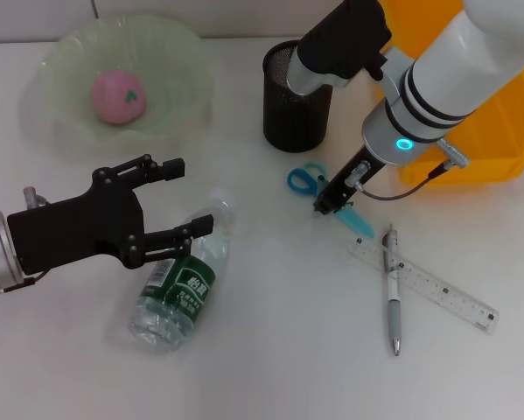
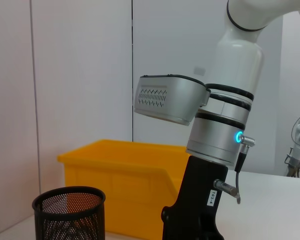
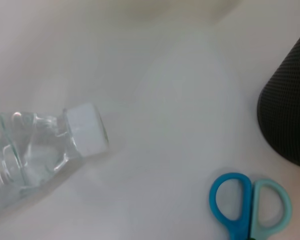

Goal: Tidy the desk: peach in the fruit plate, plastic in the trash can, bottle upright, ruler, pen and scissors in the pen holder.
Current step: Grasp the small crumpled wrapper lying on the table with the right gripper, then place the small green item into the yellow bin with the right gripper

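White surface (image 1: pixel 270 367) carrying all items. Yellow bin (image 1: pixel 493 131) sitting at the far right edge, partly hidden behind the right arm. Pale green fruit plate (image 1: pixel 60 131) lying at the far left, holding the pink peach (image 1: pixel 118 96) in its middle. Black mesh pen holder (image 1: pixel 283 118) standing upright between plate and bin, seen also from the left wrist (image 2: pixel 69 215). Clear plastic bottle (image 1: pixel 178 284) with green label lying on its side near the front left, white cap (image 3: pixel 87 130) pointing toward the pen holder.

Left gripper (image 1: pixel 181 199) hovering over the bottle's neck end, fingers (image 1: pixel 161 168) spread wide, holding nothing. Right gripper (image 1: pixel 333 199) reaching down onto the blue and teal scissors (image 1: pixel 310 182) just in front of the pen holder; fingers sitting at the blades, grip state impossible to tell. Scissor handles (image 3: pixel 250 202) lying flat, near the holder's base.

Transparent ruler (image 1: pixel 436 289) lying diagonally at the right front. Silver pen (image 1: pixel 391 297) lying across the ruler, touching it, tip pointing toward the front edge.
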{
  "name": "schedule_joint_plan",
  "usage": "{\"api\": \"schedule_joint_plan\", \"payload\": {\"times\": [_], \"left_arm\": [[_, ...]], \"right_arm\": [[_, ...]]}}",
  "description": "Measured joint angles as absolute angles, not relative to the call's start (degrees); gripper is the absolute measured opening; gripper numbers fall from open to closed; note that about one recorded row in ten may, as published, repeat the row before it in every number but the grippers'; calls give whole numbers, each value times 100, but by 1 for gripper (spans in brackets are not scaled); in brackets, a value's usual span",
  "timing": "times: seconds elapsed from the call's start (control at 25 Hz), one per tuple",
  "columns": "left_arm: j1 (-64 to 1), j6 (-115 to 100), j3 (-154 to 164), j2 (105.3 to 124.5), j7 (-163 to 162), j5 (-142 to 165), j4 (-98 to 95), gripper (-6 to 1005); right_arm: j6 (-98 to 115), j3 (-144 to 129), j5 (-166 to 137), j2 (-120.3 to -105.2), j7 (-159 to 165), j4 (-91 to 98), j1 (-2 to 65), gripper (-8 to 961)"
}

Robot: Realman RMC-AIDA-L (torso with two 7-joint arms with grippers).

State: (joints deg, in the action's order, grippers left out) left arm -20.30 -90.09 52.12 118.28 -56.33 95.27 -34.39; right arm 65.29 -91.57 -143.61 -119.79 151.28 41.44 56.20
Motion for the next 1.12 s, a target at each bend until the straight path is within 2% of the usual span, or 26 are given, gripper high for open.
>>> {"api": "schedule_joint_plan", "payload": {"times": [0.32, 0.6, 0.92, 1.12], "left_arm": [[-2028, -9032, 5212, 11830, -5633, 9527, -3455, 826], [-2014, -9035, 5212, 11829, -5634, 9527, -3463, 826], [-1998, -9040, 5212, 11821, -5634, 9527, -3463, 826], [-1995, -9046, 5212, 11821, -5634, 9527, -3463, 826]], "right_arm": [[6753, -9110, -14163, -11976, 15057, 4499, 5499, 218], [7216, -8910, -14190, -11939, 15071, 5295, 5215, 226], [8025, -7234, -14704, -11907, 15067, 7108, 4555, 235], [8279, -6312, -14768, -11830, 15034, 8046, 4148, 241]]}}
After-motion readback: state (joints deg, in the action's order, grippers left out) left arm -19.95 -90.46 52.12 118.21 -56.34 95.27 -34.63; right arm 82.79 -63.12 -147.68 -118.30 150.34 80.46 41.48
